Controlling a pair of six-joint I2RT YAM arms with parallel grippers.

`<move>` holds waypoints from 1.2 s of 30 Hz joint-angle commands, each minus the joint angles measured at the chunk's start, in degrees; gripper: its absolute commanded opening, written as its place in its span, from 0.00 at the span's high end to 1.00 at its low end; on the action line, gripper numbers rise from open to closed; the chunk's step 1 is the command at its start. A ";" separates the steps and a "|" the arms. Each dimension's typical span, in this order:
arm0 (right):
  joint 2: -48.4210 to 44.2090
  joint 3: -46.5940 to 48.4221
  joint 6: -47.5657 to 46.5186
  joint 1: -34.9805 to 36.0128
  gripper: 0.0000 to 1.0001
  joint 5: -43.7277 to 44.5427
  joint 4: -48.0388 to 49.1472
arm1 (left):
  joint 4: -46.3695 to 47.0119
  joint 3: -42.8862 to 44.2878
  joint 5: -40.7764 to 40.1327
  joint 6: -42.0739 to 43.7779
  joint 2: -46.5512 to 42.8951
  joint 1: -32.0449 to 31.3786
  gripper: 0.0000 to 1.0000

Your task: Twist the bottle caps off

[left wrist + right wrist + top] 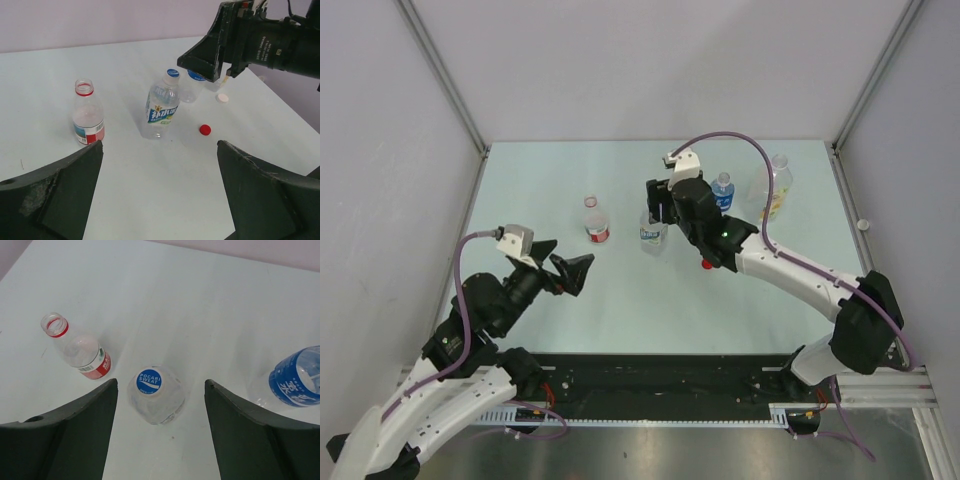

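Hovering above the blue cap [149,382], round with white letters, my right gripper [160,384] stands open, maybe not touching it. My left gripper [160,142] is wide open, empty.

Left gripper [560,262] gapes wide, arm folded back near its base; right gripper [656,210] points only slightly down, jaws apart, arm stretched way forward.

Blue-capped bottle [165,405] under right pincer [160,384] looked clear glossy plastic; its cap [149,381] smooth blue plastic. Red-labelled bottle [80,347] left of that pincer: clear plastic too. Table [150,300] was smooth, matt. Left pincer [160,142] fingers [50,200] showed matt black plastic, scuffed.
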 commanded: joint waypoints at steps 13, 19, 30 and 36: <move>5.71 0.43 3.91 -1.47 0.29 -5.66 4.78 | 2.19 -1.92 2.25 -2.06 -0.85 0.05 0.00; 7.65 0.43 3.56 -2.53 0.34 -6.45 6.28 | 1.57 -2.10 2.34 -1.89 -1.11 0.05 0.00; 8.97 0.43 3.65 -3.15 0.68 -7.33 5.49 | 1.93 -2.63 2.77 -1.54 -1.03 0.05 0.00; 5.72 0.43 3.47 -2.45 0.98 -6.89 3.74 | 2.28 -2.80 1.99 -1.45 -1.20 0.05 0.00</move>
